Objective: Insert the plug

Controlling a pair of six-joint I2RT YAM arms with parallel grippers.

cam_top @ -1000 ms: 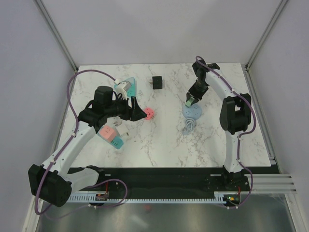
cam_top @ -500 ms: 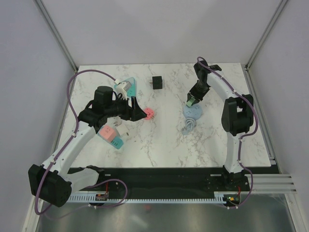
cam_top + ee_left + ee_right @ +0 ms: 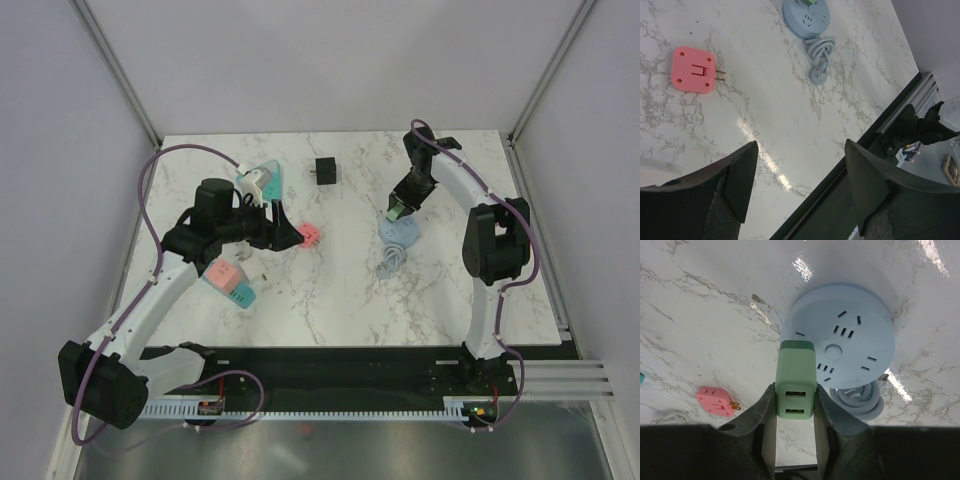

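Right gripper [image 3: 796,407] pinches the green plug [image 3: 796,375] by its two sides, fingers snug against it. The plug hangs over the left rim of the round blue socket hub [image 3: 850,345], which lies on the marble worktop [image 3: 330,300] toward the right edge. Can't tell whether plug and hub touch. The hub's cord [image 3: 860,402] is bundled just beside it, near side. Left gripper [image 3: 800,147] is spread wide with nothing between the fingers, over bare marble near the pink adapter [image 3: 693,70] mid-worktop. A black cube [image 3: 325,171] sits by the far edge.
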